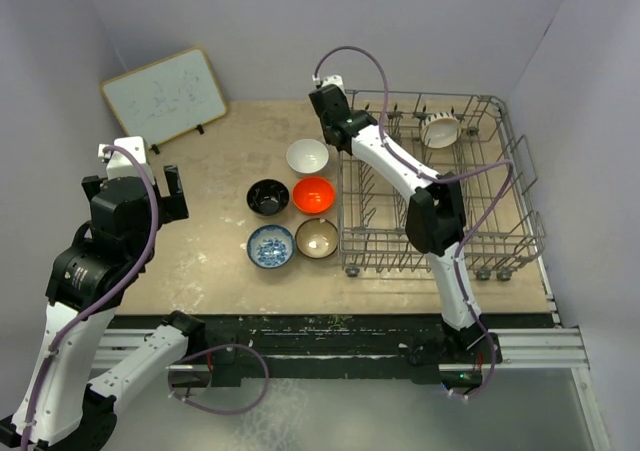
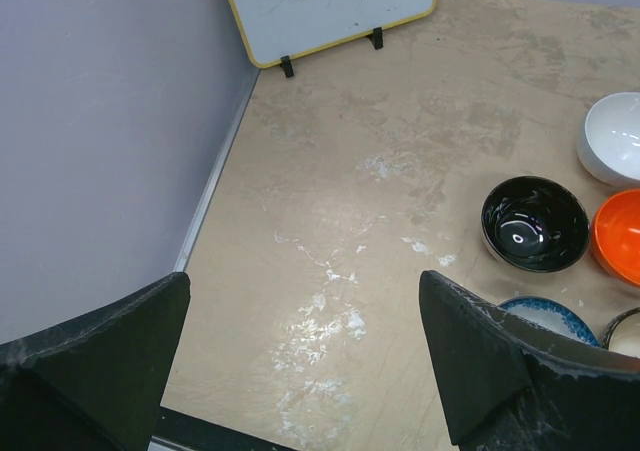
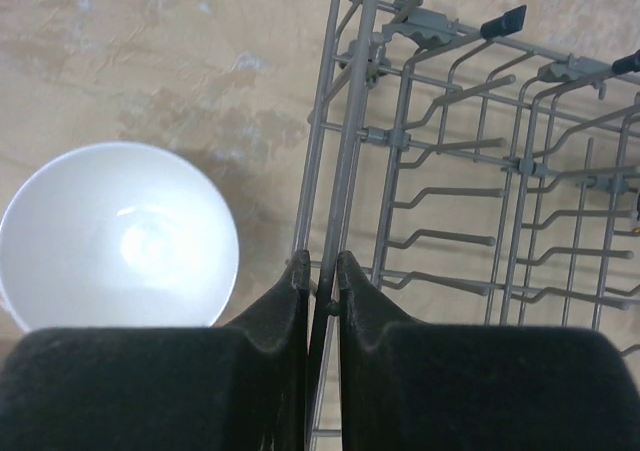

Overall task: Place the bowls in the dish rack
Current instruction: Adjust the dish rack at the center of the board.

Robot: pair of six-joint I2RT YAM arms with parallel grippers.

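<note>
Bowls (image 1: 313, 195) are clustered at the middle of the table (image 1: 225, 166), five beside the dish rack (image 1: 490, 186), one inside its far edge. Its left rim is pinched by the right gripper (image 3: 321, 271), likely for steadying; the left gripper (image 2: 305, 283) is held spread.

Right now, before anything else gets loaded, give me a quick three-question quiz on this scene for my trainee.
1. How many bowls sit on the table, outside the dish rack?
2. True or false: the left gripper stands open and empty.
3. What is the right gripper closed on? A) a cup B) a wire of the dish rack C) nothing

Key: 1) five 2) true 3) B
</note>
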